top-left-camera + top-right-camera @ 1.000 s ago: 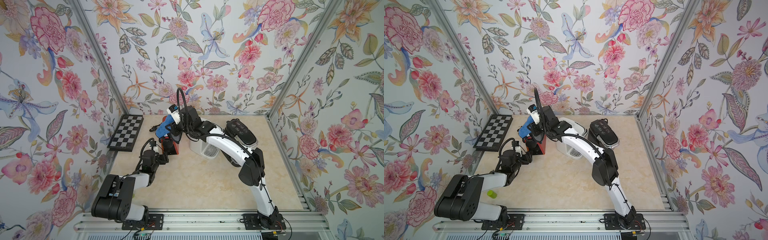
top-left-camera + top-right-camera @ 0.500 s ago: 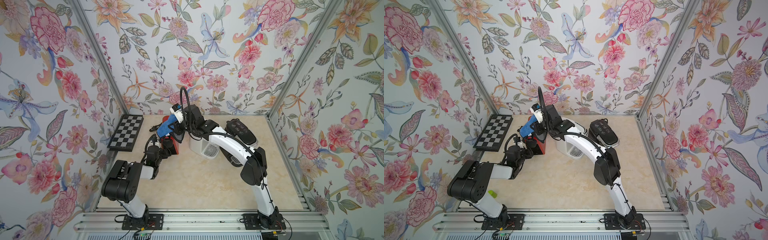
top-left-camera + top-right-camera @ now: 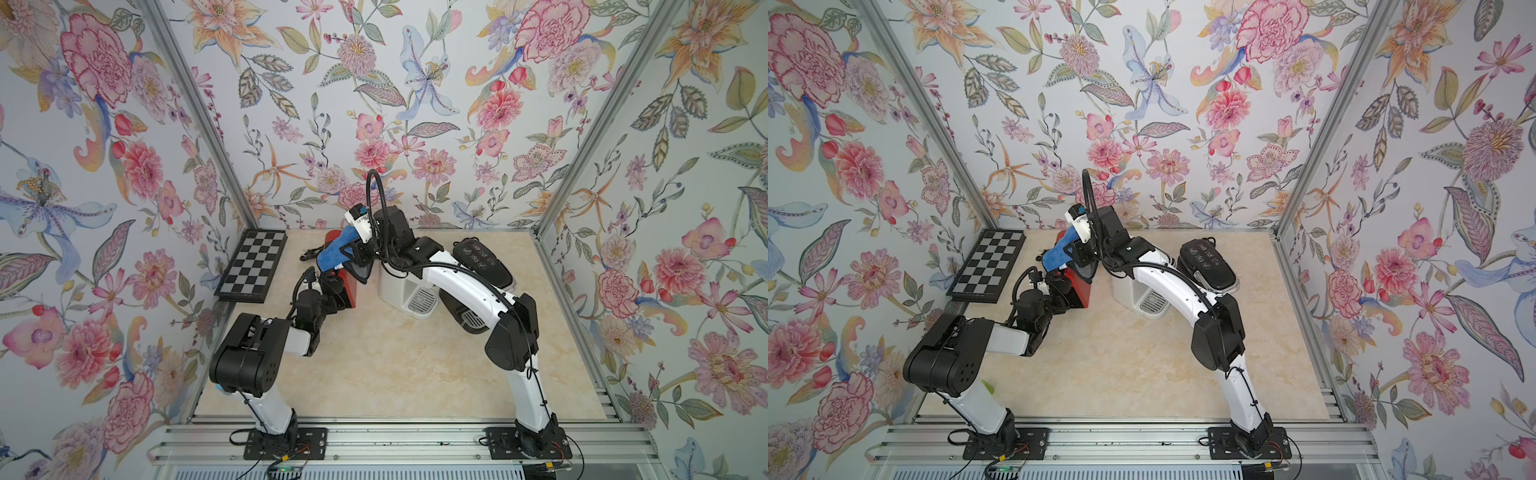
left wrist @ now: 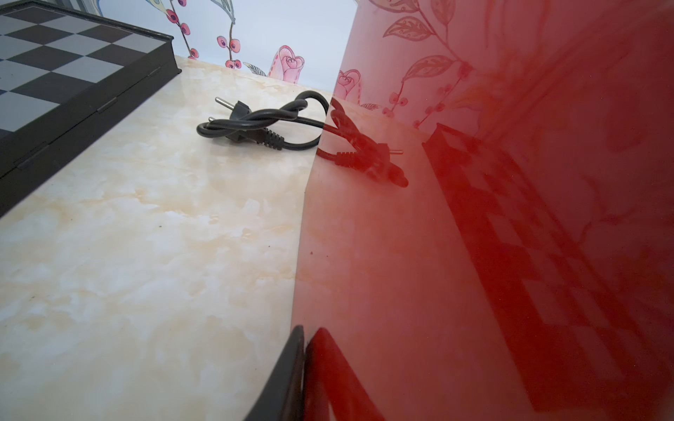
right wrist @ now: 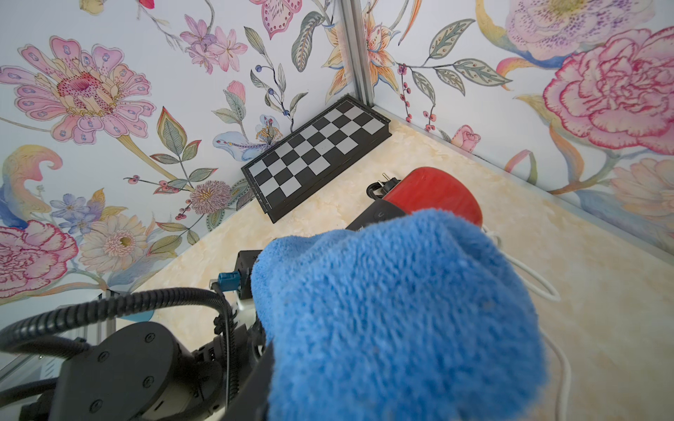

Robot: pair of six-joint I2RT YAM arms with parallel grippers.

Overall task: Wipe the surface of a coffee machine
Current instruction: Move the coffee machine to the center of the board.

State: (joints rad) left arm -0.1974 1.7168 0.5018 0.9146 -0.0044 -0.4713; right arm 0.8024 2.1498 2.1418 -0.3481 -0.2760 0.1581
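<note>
Folding inward, the left arm has brought its left hand [image 3: 328,291] against the red coffee machine [image 3: 350,286]. Bare bench [image 3: 395,365] spreads nearest. One finger [image 4: 288,375] lies flat on the machine's glossy side; how wide that hand stands I cannot tell. The machine's long axis runs toward the back wall. Over it, the right hand [image 3: 347,253] is clamped on a blue cloth [image 3: 328,262]. Beyond lie a plug cord [image 4: 255,127] and a chessboard [image 3: 253,266].

— Where's the cloth?
— The blue cloth [image 5: 401,310], fluffy and bunched, is pinched in the right claw [image 3: 347,259] and covers its tips.
— And the machine?
— The red coffee machine [image 3: 348,286], glossy and upright, stands just beneath that claw, with the cloth over its rounded top. One finger [image 4: 288,379] of the left claw [image 3: 334,291] lies flat against its side.
</note>
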